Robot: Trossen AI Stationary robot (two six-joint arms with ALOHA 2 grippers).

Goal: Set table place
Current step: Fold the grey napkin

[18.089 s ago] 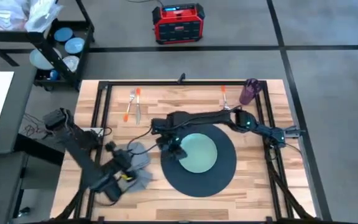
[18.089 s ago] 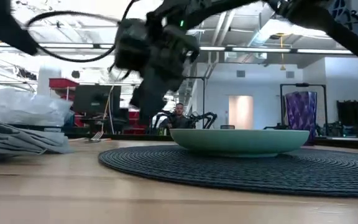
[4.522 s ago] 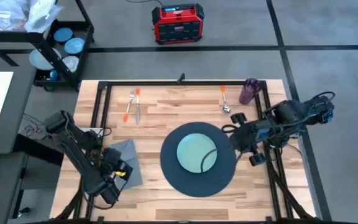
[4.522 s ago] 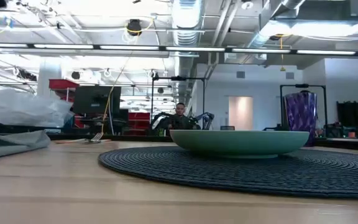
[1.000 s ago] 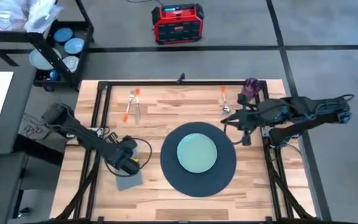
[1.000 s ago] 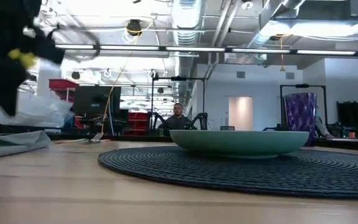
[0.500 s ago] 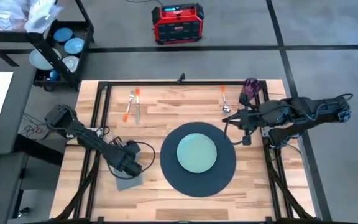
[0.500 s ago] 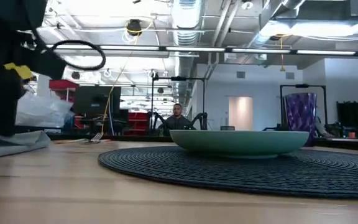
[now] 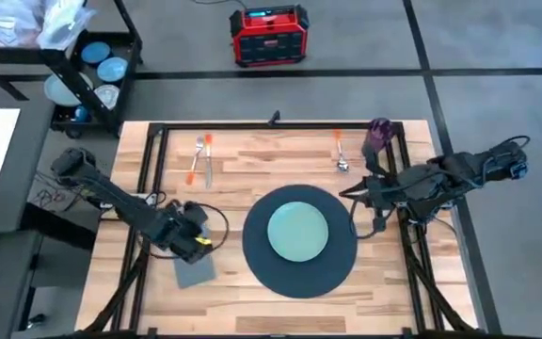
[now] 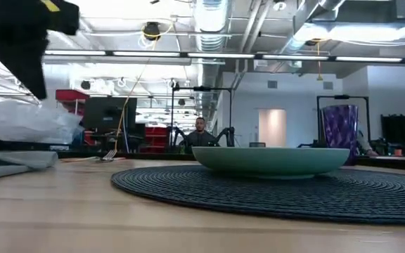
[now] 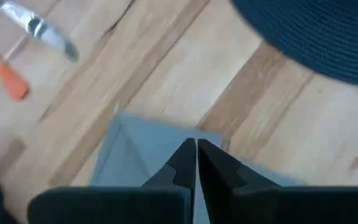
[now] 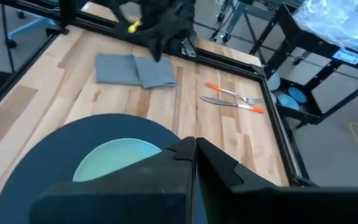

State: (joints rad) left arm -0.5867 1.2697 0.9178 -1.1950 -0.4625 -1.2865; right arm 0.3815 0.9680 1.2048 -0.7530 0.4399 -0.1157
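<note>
The mat [image 9: 300, 241] is lying in the middle of the desk [image 9: 252, 155] with the green plate [image 9: 297, 232] resting on it, and the grey napkin [image 9: 194, 270] is lying flat just beside the mat on the left side, but the laying of the napkin seems not finished, as it still has to come closer to the mat. The left tool [image 9: 199, 247] is hanging just above the far edge of the napkin with its fingers pressed together and nothing between them; the left wrist view is showing this clearly, with the napkin [image 11: 148, 155] under the tips. The right tool [image 9: 376, 226] is hovering at the right edge of the mat, also clenched and empty in its own wrist view. The fork [image 9: 195, 158] and the knife [image 9: 206, 168] are lying together at the far left of the desk, the spoon [image 9: 341, 153] and the purple cup [image 9: 377, 137] at the far right. I judge that the next move is asking the left arm to shift the napkin closer to the mat. The low view is showing the plate [image 10: 271, 161] standing level on the mat, which the high view cannot tell, but it is hiding the cutlery almost fully.
</note>
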